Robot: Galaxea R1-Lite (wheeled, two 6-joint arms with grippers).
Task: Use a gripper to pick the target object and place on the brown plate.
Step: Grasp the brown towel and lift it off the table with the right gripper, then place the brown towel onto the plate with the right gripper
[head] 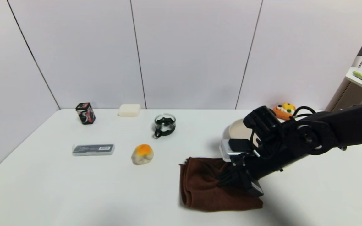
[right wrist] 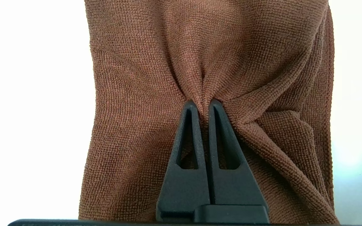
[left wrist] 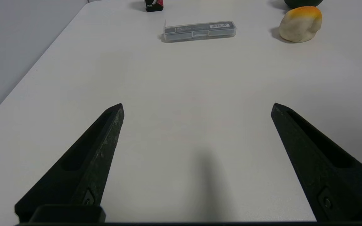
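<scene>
The dark brown towel [head: 206, 188] lies on the white table, near the front and right of centre. My right gripper [head: 226, 180] reaches down onto it and is shut, pinching a fold of the towel [right wrist: 156, 62] between its two black fingers [right wrist: 189, 135]; the cloth bunches toward the pinch [right wrist: 203, 103]. The brown plate [head: 236, 130] sits just behind the towel, mostly hidden by my right arm. My left gripper [left wrist: 196, 108] is open and empty over bare table near the front left; it is out of the head view.
An orange-topped fuzzy ball [head: 142, 153] and a clear plastic case [head: 93, 149] lie left of the towel. A glass cup [head: 165, 124], a white bar [head: 129, 110] and a small dark tin [head: 85, 113] stand near the back. An orange toy [head: 284, 111] is behind the plate.
</scene>
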